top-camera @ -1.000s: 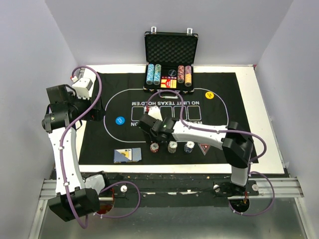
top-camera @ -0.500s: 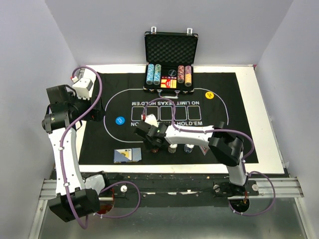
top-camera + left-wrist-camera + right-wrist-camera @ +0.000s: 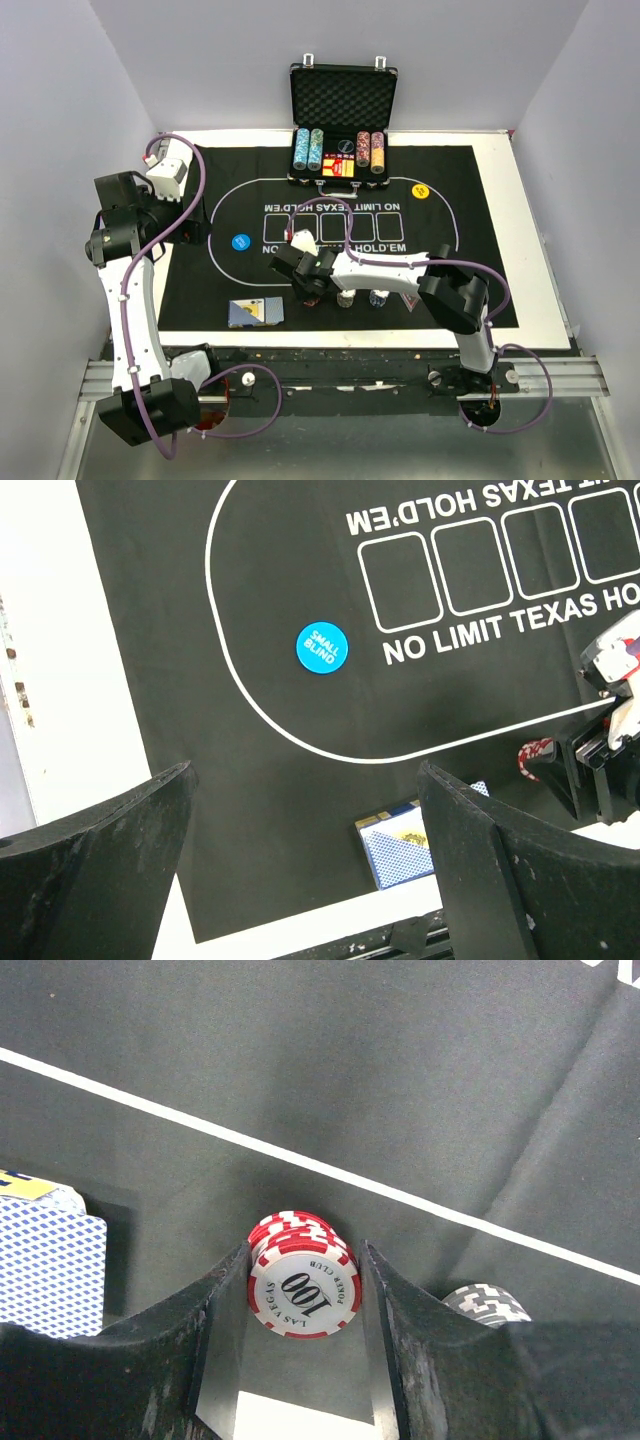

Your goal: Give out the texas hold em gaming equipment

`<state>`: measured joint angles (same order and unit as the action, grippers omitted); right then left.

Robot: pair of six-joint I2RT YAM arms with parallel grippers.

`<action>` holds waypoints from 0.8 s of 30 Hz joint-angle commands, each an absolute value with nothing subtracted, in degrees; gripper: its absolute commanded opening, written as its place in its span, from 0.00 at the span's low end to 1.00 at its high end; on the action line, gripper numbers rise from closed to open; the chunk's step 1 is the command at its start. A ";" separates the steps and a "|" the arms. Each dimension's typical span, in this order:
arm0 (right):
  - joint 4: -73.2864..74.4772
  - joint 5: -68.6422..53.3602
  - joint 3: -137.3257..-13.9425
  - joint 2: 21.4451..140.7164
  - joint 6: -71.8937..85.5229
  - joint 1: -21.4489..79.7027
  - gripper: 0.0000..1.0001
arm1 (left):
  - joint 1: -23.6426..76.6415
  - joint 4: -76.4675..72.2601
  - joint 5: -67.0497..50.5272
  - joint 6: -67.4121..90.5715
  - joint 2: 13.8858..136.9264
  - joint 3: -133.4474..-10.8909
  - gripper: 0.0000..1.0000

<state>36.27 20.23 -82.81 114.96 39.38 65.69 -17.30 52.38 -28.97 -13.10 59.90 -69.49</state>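
Note:
A stack of red-and-white striped poker chips (image 3: 303,1282), the top one printed "100", stands on the black mat between the fingers of my right gripper (image 3: 305,1262), which is shut on its sides. In the top view this gripper (image 3: 310,286) covers most of the red stack (image 3: 312,298). A grey-and-white chip stack (image 3: 345,298) and a blue-edged stack (image 3: 378,297) stand to its right. The red triangular marker (image 3: 408,301) is partly hidden by the arm. The blue-backed cards (image 3: 255,313) lie near the mat's front left. My left gripper (image 3: 305,880) is open and empty, held high over the mat's left edge.
A blue "SMALL BLIND" button (image 3: 240,241) lies on the mat's left, a yellow button (image 3: 420,191) at its far right. The open black case (image 3: 343,120) with chip rows stands at the back. The white table edge (image 3: 50,730) runs left of the mat.
My right gripper moved down onto the red chip stack in the first half second. It has barely moved since. The left arm is still.

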 commanded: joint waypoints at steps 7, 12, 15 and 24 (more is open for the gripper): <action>39.20 20.92 -85.51 111.97 39.99 66.09 0.43 | -17.67 51.24 -28.30 -13.80 59.15 -68.56 0.99; 40.51 21.45 -87.45 111.36 39.55 66.09 0.43 | -17.67 51.06 -28.30 -13.97 58.97 -68.38 0.99; 40.96 21.80 -89.20 111.53 38.85 66.18 0.43 | -17.67 51.06 -28.21 -14.15 58.97 -68.38 0.99; 42.01 24.87 -106.05 123.03 31.12 65.39 0.43 | -17.67 51.59 -28.21 -14.33 58.45 -68.99 0.99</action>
<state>41.04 21.78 -96.23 116.18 35.94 65.67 -17.30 51.77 -28.95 -13.74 59.88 -68.86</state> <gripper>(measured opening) 0.508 0.990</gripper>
